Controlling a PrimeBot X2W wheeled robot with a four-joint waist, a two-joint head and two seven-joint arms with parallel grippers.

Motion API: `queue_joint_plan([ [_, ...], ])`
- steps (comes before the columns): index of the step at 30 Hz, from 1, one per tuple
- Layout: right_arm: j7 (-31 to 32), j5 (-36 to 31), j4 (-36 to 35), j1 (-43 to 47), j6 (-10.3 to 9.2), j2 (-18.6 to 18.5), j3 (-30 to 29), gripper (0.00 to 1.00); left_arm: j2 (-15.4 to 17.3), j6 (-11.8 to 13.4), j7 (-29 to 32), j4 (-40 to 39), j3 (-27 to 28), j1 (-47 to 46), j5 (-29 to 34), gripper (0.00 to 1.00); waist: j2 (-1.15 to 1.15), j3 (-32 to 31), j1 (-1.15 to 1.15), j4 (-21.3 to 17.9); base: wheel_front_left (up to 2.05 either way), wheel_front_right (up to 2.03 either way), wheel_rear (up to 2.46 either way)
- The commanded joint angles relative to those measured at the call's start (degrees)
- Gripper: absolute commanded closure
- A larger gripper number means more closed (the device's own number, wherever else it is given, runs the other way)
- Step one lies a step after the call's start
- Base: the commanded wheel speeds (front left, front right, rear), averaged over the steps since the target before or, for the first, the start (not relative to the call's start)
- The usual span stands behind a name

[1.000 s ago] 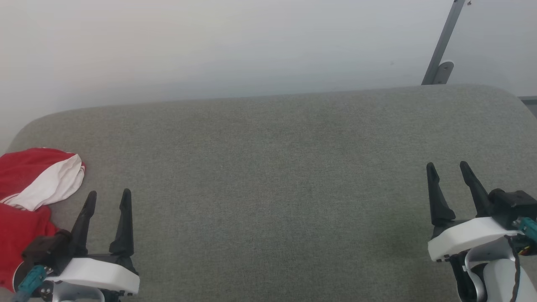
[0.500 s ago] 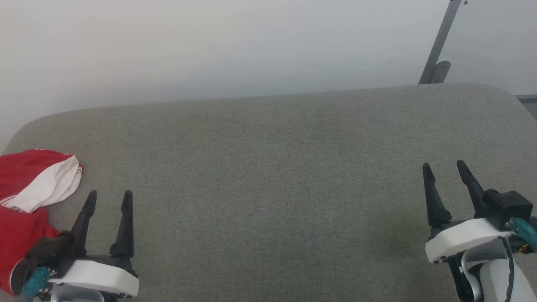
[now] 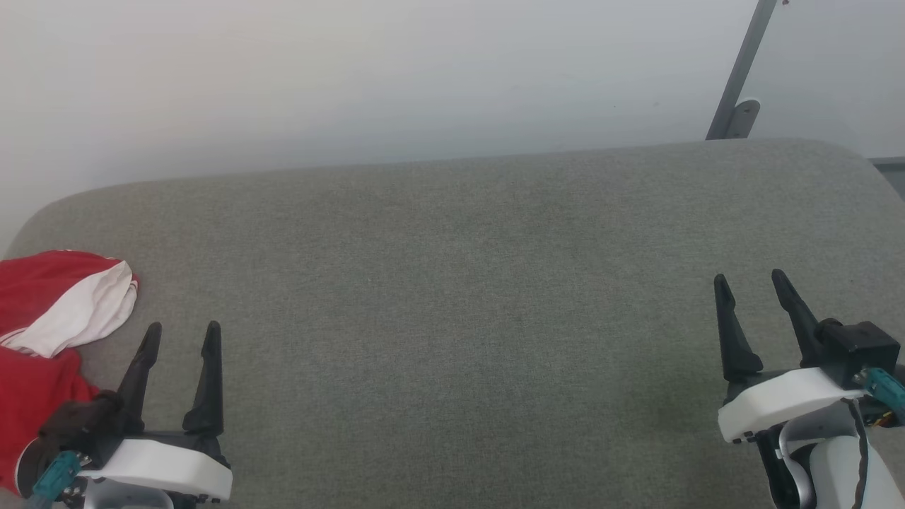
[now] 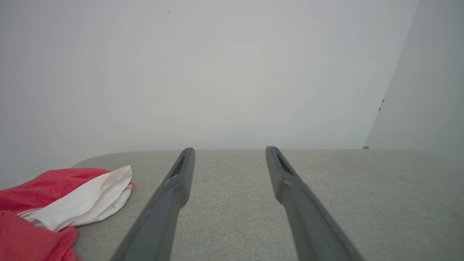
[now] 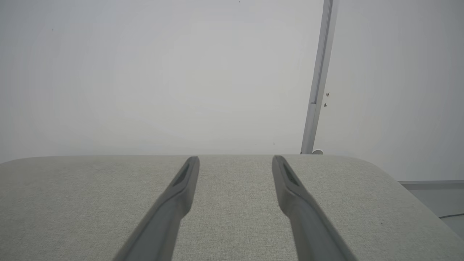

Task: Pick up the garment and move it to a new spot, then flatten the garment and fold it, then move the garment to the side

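Observation:
The garment (image 3: 42,311), a red shirt with a white sleeve, lies bunched at the far left edge of the grey fabric table (image 3: 466,297), partly cut off by the frame. The left wrist view has the garment (image 4: 58,203) at lower left. My left gripper (image 3: 182,334) hovers just right of it at lower left, open, nothing between its fingers (image 4: 170,195). At the lower right my right gripper (image 3: 749,279) stands open over bare table, far from the shirt, its fingers (image 5: 290,188) empty.
A pale wall rises behind the table's rounded far edge. A grey metal post (image 3: 739,78) leans at the back right, also seen as the post (image 5: 319,79) in the right wrist view. Floor shows past the table's right corner.
The head view has barely shifted, so everything sits in nearly the same place. Neither gripper has visibly moved over the table, and the garment lies as before.

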Motion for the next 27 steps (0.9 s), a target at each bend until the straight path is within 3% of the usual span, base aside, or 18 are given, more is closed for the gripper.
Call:
queue_joint_plan([
  [1,-0.43,0.26,-0.05,-0.12,0.02,-0.17,-0.02,0.00,-0.04,-0.13,-0.29,0.13,0.12,0.46,-0.21,0.00,0.00,0.00,0.00,0.05,0.00,0.00,0.00],
  [10,0.46,0.33,-0.30,-0.37,0.02,-0.52,1.03,0.00,-0.43,0.22,-0.29,1.39,0.85,-0.46,-0.81,0.00,0.00,-0.62,0.00,2.61,0.00,0.00,0.00],
  [27,1.30,2.13,1.81,-2.69,0.02,-0.85,8.50,0.00,0.79,3.18,1.15,1.70,5.03,1.25,-3.99,0.00,0.00,-3.59,0.00,16.35,0.00,0.00,0.00],
])
